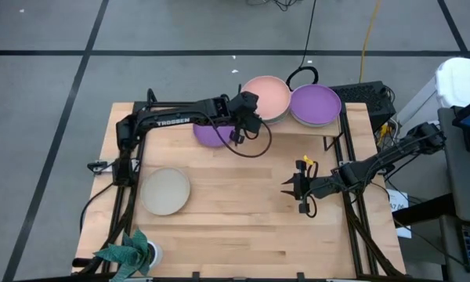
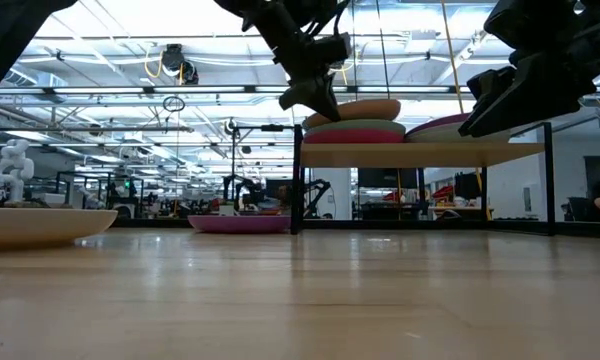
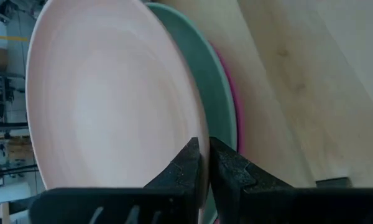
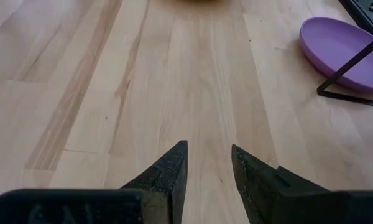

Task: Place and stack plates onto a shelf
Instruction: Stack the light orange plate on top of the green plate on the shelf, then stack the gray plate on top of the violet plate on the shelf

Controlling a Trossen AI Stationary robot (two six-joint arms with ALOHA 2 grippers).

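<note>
My left gripper (image 1: pixel 245 117) (image 3: pixel 204 146) is at the shelf (image 2: pixel 420 154), shut on the peach plate (image 1: pixel 266 95). In the left wrist view this plate lies over a mint green plate (image 3: pixel 205 68) and a magenta plate (image 3: pixel 233 106). Beside that stack on the shelf is a purple plate (image 1: pixel 315 104). A second purple plate (image 1: pixel 210 136) rests on the table partly under the left arm. A beige plate (image 1: pixel 166 190) lies on the table to the left. My right gripper (image 1: pixel 288 188) (image 4: pixel 209 149) hovers open over bare table, near the right side. My left gripper pinches the peach plate's rim (image 3: pixel 196 134) between its two fingers, on the side of the plate toward the table's left. One finger is over the rim and one under it. The plate sits about level on top of the mint green plate (image 2: pixel 355 125).
The shelf's black legs (image 4: pixel 354 62) stand close to the second purple plate (image 4: pixel 342 46). A potted plant (image 1: pixel 133 254) sits at the near left corner. Cables and equipment lie beyond the table's far and right edges. Open wood lies in the middle and near part.
</note>
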